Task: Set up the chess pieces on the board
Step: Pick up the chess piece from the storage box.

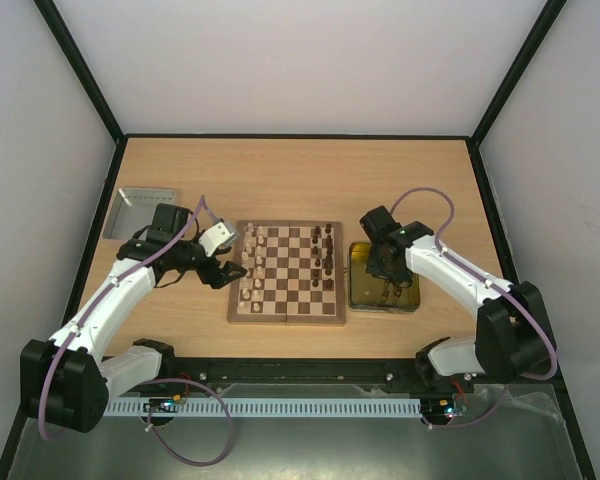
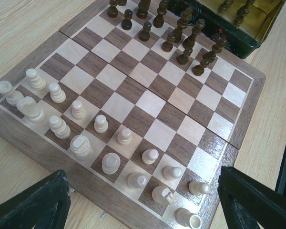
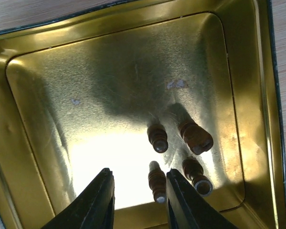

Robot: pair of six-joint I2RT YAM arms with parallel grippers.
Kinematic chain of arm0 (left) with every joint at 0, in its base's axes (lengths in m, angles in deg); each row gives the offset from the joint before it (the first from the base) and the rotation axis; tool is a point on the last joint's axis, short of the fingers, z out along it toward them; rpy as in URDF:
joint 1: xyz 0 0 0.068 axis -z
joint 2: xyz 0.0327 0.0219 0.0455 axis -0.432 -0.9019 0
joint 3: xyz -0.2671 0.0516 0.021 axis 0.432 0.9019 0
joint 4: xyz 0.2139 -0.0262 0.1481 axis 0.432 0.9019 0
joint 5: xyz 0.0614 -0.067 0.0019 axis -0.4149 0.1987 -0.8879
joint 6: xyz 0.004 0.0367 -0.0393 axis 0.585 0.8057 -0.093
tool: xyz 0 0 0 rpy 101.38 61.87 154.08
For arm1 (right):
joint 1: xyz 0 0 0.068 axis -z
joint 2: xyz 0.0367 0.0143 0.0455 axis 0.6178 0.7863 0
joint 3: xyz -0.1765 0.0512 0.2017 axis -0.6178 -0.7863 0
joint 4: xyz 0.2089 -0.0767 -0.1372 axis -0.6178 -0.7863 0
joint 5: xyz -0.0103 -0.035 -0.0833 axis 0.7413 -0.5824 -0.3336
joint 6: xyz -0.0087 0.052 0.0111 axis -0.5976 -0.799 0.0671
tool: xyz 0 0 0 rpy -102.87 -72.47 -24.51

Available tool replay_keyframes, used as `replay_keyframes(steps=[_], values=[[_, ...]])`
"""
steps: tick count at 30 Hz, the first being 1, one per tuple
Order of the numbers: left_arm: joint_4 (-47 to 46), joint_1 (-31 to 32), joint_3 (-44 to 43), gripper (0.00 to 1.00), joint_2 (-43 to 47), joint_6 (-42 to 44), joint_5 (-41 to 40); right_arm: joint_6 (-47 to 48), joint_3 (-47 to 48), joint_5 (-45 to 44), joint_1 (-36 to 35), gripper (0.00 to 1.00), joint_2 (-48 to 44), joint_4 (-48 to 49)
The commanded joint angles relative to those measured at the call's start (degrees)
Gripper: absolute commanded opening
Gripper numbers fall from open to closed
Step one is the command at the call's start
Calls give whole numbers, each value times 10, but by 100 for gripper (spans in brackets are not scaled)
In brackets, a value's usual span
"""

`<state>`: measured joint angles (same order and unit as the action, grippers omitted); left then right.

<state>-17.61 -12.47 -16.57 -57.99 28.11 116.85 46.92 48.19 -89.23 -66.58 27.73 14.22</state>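
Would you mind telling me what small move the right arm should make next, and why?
Probably lower the right gripper slightly and shut on the dark piece nearest its parted fingers. Four dark pieces sit in the yellow tray, and nothing is held.

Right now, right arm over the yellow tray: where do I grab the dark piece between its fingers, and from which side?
Take the dark piece by its head, straight down from above. It stands upright in the yellow tray, top facing the right gripper, whose open jaws straddle it. Its neighbour stands close on one side, so that finger's gap looks tight; centre first.
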Motion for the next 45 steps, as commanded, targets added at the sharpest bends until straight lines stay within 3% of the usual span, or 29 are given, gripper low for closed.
replay_keyframes(steps=[1,45], values=[[-4,2,5,85,6,-1,4,14,-8,1,16,29,5,0],[-2,2,6,85,9,3,9,12,-51,51,78,26,64,67]])
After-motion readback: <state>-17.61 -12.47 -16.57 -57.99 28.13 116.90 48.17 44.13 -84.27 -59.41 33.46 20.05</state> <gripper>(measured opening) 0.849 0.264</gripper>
